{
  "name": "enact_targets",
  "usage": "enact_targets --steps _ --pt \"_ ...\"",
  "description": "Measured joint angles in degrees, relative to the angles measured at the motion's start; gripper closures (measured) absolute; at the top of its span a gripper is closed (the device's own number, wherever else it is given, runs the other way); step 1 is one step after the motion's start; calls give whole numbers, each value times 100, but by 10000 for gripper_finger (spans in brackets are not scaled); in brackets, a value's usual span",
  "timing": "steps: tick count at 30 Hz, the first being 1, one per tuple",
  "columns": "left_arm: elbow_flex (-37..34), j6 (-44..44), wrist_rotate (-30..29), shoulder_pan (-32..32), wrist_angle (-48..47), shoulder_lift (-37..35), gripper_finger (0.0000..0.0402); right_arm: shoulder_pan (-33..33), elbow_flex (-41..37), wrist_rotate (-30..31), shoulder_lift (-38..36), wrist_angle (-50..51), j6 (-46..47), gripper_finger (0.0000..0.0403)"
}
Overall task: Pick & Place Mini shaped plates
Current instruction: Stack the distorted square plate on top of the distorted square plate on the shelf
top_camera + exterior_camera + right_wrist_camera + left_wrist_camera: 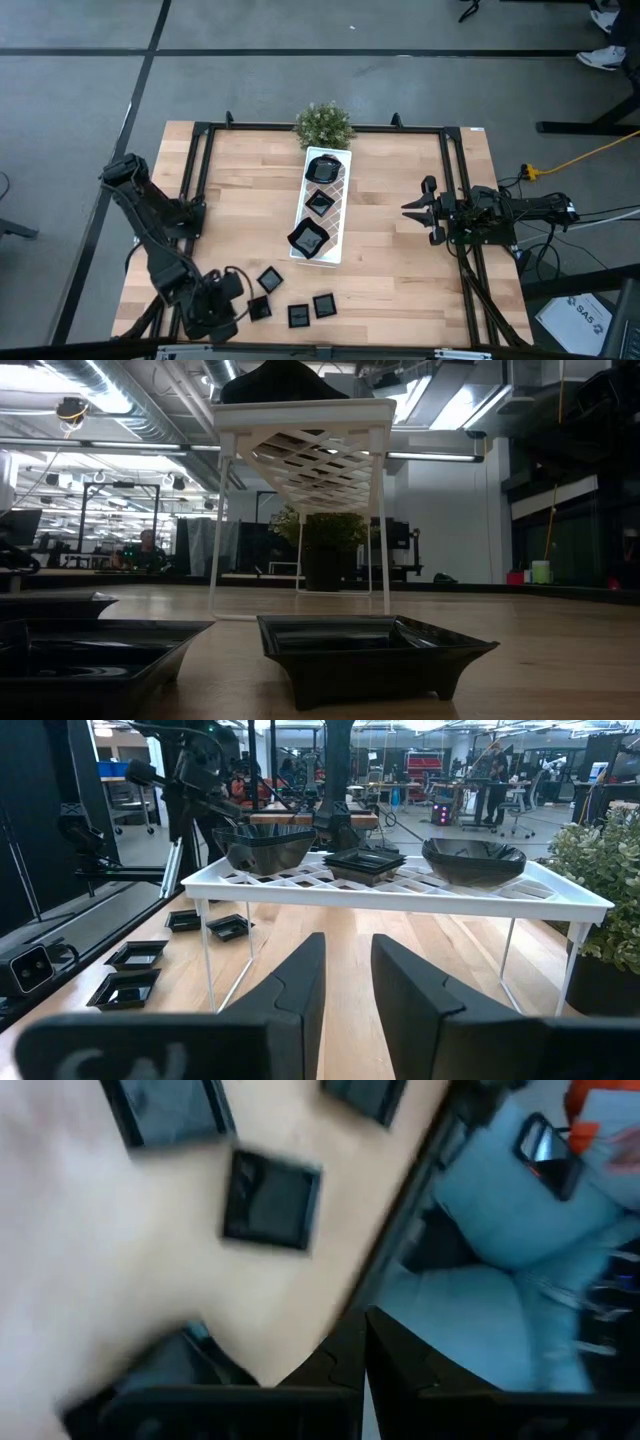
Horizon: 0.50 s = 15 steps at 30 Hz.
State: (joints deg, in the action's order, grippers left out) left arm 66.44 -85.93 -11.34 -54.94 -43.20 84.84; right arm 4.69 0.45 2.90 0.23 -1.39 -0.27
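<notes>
Landmark: white tray [336, 214], a long lattice-topped stand on thin legs, in the middle of the wooden bench [240, 200].
On the tray: three black plates. A round one [323, 168] lies at the end nearest the potted plant [323, 124], a small square one [320, 202] in the middle, and a wavy-edged one [308, 238] at the end away from the plant.
Beside the tray: four small square plates [270, 279] lie flat on the bench, beyond the tray's end away from the plant, toward the left arm.
Left hand [222, 306]: well above the bench edge, just beside those loose plates, fingers closed together with nothing between them.
Right hand [412, 209]: near the tray's long side, level with its middle, pointing at it, fingers apart by a narrow gap, holding nothing.
</notes>
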Motion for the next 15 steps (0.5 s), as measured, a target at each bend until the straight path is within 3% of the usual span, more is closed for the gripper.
enact_targets --steps 15 --pt "-407 -2888 1419 -396 -804 2 395 0 0 0 1 0 0 318"
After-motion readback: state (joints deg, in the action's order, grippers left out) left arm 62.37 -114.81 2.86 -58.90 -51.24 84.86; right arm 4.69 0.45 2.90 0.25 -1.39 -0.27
